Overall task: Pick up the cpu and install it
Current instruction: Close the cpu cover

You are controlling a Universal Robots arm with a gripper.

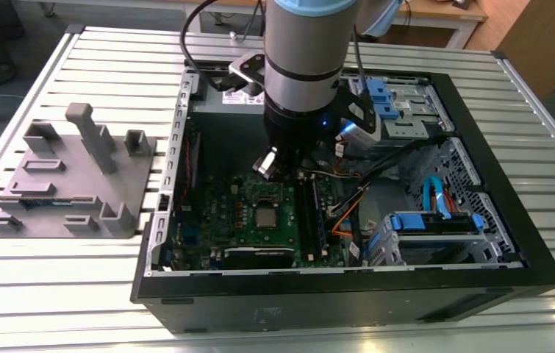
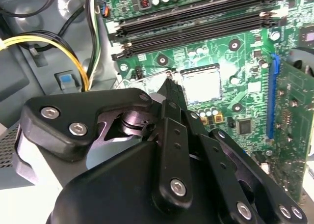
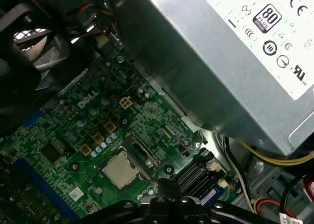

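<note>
The cpu [image 1: 265, 216] is a small silvery square lying flat in the socket in the middle of the green motherboard [image 1: 220, 220]. Both wrist views show the cpu [image 2: 202, 84] [image 3: 119, 169] with a thin pale rim. The socket's metal frame [image 3: 143, 153] stands raised beside it. My gripper [image 1: 269, 166] hangs inside the open computer case, a little above the board and just beyond the cpu toward the power supply. Its dark fingers [image 2: 171, 94] meet in one narrow tip with nothing between them.
The black case [image 1: 356, 294] lies open on a slatted metal table. A grey power supply [image 3: 221, 62] sits close beside the arm, with yellow cables [image 2: 59, 42] and drive cages [image 1: 434, 224] around. Memory slots [image 2: 196, 25] run beside the socket. A grey plastic fixture [image 1: 62, 184] stands at the exterior view's left.
</note>
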